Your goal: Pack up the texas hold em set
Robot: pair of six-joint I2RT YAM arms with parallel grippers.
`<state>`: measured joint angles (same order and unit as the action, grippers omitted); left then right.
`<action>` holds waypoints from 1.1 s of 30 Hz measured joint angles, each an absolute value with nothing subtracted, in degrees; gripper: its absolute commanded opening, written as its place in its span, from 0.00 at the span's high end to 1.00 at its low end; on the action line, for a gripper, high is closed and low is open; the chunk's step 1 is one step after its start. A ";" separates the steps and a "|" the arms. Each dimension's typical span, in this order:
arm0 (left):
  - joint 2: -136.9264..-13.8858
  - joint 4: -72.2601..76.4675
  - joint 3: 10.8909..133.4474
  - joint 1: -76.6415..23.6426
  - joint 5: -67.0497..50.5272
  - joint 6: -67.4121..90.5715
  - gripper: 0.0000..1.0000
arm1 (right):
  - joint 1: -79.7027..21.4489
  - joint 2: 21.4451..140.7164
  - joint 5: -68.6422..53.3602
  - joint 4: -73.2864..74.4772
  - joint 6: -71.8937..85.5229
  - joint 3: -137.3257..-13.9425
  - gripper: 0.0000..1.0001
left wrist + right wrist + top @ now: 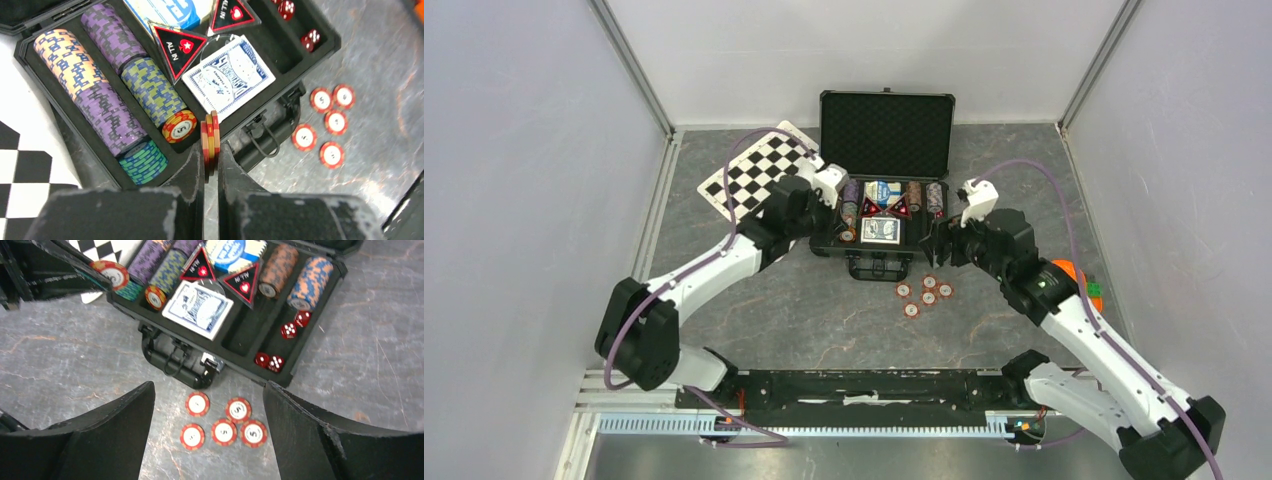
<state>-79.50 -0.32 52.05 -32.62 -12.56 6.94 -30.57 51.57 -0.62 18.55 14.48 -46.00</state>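
Note:
The black case (pixel 886 130) lies open at the table's middle back, its tray (pixel 300 65) holding rows of striped chips (pixel 102 107), a blue card deck (pixel 230 75), triangular ALL IN buttons (pixel 179 47) and red dice (pixel 290 330). My left gripper (pixel 210 150) is shut on a small stack of red chips (pixel 210 132), held on edge over the tray's front left corner. Several red chips (pixel 225 425) lie flat on the table in front of the case (pixel 235 367). My right gripper (pixel 207 387) hangs open above them, one finger on each side.
A black-and-white checkered board (pixel 754 175) lies left of the case, partly under my left arm. An orange object (pixel 1069 272) sits by the right arm. The case handle (pixel 172 357) sticks out toward the loose chips. Grey walls close in both sides.

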 measured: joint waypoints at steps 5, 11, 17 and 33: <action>-83.53 -11.99 59.16 -32.64 -13.72 -5.04 0.98 | -30.57 46.44 0.75 20.03 14.33 -40.77 0.15; -89.80 -23.46 67.75 -32.84 -15.25 -17.54 0.98 | -30.57 43.59 2.55 22.11 13.34 -36.82 0.16; -98.28 -32.80 76.71 -34.81 -15.35 -25.61 0.98 | -30.57 42.41 3.57 22.87 12.97 -35.24 0.16; -108.22 -44.82 86.50 -35.22 -13.41 -32.27 0.98 | -30.57 41.30 5.02 23.24 12.97 -34.04 0.16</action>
<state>-108.22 -44.82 86.50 -35.22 -13.41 -32.27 -30.57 41.30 5.02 23.24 12.97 -34.04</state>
